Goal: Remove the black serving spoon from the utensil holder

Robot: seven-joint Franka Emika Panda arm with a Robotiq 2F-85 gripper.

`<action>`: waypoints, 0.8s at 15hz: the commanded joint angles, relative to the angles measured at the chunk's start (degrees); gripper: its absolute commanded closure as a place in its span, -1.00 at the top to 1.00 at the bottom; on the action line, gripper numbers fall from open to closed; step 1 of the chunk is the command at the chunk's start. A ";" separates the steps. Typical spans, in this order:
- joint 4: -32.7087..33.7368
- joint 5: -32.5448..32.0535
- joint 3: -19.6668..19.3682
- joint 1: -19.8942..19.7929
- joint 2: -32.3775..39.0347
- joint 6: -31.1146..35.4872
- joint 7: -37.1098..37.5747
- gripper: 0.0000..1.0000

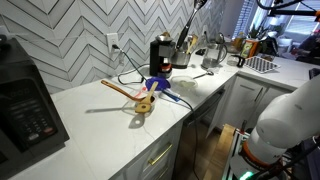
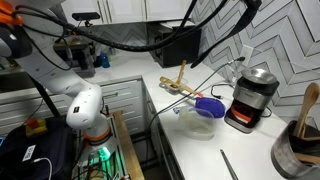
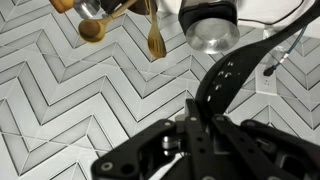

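Note:
In the wrist view my gripper (image 3: 200,115) is shut on the black serving spoon (image 3: 230,80). Its perforated head sticks out past the fingers, in front of the chevron tile wall. This picture stands upside down. The utensil holder (image 3: 88,8) shows at its top edge with wooden spoons (image 3: 155,40) in it, apart from the black spoon. The holder stands beside the coffee machine in both exterior views (image 1: 187,47) (image 2: 296,152). The arm reaches in at the top of an exterior view (image 1: 195,8), above the holder; the gripper itself is not clear there.
The black coffee machine (image 1: 160,52) (image 2: 250,100) stands next to the holder. A light wooden spoon (image 1: 128,90) and a blue-handled utensil (image 1: 160,85) lie on the white counter. A microwave (image 1: 25,105) is at one end. A thin dark rod (image 2: 228,165) lies near the holder.

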 commanded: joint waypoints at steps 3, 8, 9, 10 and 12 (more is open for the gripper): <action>0.71 -0.92 -2.10 1.89 0.78 -0.02 0.55 -0.89; 0.87 -0.89 -2.16 1.86 1.06 -0.02 0.53 -0.89; 0.91 -0.89 -2.16 1.86 1.08 -0.02 0.52 -0.97; 0.49 1.75 -2.64 3.80 1.33 -1.76 -1.39 -0.97; -2.12 3.26 -0.70 6.47 1.99 -3.44 -1.96 -0.97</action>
